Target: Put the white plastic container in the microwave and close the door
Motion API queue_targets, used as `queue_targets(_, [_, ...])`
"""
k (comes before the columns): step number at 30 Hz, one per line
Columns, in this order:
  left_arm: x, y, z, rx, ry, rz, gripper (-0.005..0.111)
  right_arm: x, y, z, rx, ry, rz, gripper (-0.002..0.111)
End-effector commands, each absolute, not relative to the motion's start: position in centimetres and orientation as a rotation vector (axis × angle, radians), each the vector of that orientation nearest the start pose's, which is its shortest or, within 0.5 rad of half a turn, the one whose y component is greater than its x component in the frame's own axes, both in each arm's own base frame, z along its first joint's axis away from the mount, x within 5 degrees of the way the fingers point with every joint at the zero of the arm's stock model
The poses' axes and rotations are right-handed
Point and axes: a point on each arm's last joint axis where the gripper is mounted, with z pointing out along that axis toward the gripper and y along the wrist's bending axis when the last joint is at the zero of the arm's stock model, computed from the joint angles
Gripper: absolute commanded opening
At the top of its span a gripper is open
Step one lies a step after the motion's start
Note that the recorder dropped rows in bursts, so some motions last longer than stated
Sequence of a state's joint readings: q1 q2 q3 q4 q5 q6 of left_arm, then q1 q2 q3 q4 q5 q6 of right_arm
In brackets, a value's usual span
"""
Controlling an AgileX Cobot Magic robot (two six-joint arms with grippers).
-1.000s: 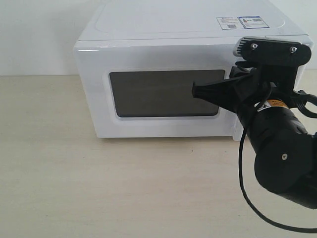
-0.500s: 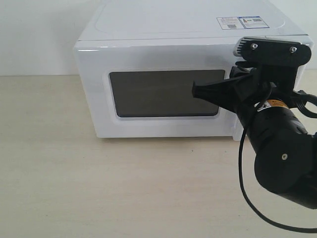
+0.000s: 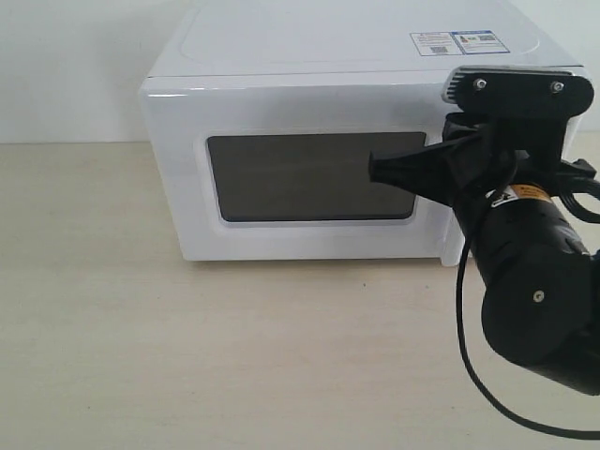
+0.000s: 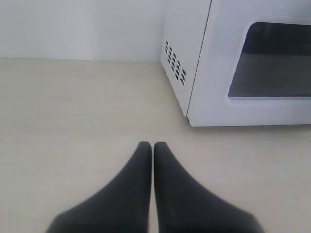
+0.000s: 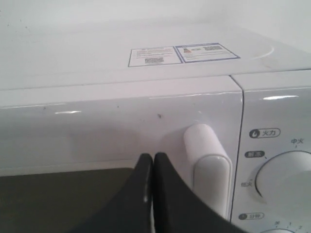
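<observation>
Against the pictures from a moment earlier, the right gripper point(image 3: 373, 169) is found shifted only slightly, up and toward the dial side. The door point(image 3: 281, 239) is seen shut flush with the microwave point(image 3: 281, 56) in all of them. The closing step is therefore judged done, and a withdrawal of the arm may be starting.

The right gripper's fingers are pressed together with nothing between them. The door's dark window lies directly ahead of the tips, and the handle point(image 5: 210, 167) stands just beside them, on the dial side. Whether the door is touched cannot be told.

The white plastic container is seen in no view. It is presumed to be inside, but this cannot be confirmed through the window.

The left gripper point(image 4: 153, 145) is also pressed together and empty, low over the table point(image 4: 73, 107), with the microwave's vented corner ahead and apart.
</observation>
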State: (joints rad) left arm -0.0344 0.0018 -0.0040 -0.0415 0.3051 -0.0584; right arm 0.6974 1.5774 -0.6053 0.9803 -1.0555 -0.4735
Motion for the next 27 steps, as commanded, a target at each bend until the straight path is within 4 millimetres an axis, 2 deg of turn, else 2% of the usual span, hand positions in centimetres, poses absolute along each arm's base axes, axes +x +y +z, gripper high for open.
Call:
queue_targets(1, [5.4,-0.3,18.6,-0.049,1.786,-0.101,0.004,25.4,12.7,22.1,0.159,1.621,-0.038,0.0])
queue_targets(3, [5.4,-0.3,18.6,-0.05,1.789,-0.101,0.004,25.0,12.4,22.8,0.181,1.647,-0.007,0.0])
queue_targets(5, [5.4,-0.3,18.5,-0.05,1.791,-0.101,0.004,24.5,12.2,23.3,0.172,1.754,0.059,0.0])
queue_targets(7, [5.4,-0.3,18.5,-0.05,1.791,-0.101,0.004,23.4,12.0,24.0,0.168,1.873,0.157,0.0])
queue_targets(8, [5.4,-0.3,18.5,-0.05,1.791,-0.101,0.004,22.4,12.0,25.0,0.135,1.914,0.226,0.0])
queue_targets(9, [5.4,-0.3,18.5,-0.05,1.791,-0.101,0.004,21.9,11.9,25.7,0.123,1.913,0.265,0.0])
queue_targets(11, [5.4,-0.3,18.5,-0.05,1.791,-0.101,0.004,20.0,11.6,28.3,0.021,1.871,0.388,0.0])
queue_targets(13, [5.4,-0.3,18.5,-0.05,1.791,-0.101,0.004,18.3,10.7,29.8,-0.025,1.829,0.47,0.0])
queue_targets(15, [5.4,-0.3,18.5,-0.05,1.791,-0.101,0.004,16.5,9.2,30.2,-0.039,1.814,0.546,0.0])
queue_targets(18, [5.4,-0.3,18.5,-0.05,1.791,-0.101,0.004,13.8,6.2,30.1,0.006,1.755,0.575,0.0])
queue_targets(20, [5.4,-0.3,18.5,-0.05,1.791,-0.101,0.004,12.1,4.4,29.3,0.061,1.704,0.544,0.0])
queue_targets(27, [5.4,-0.3,18.5,-0.05,1.791,-0.101,0.004,8.0,1.3,26.9,0.185,1.534,0.454,0.0])
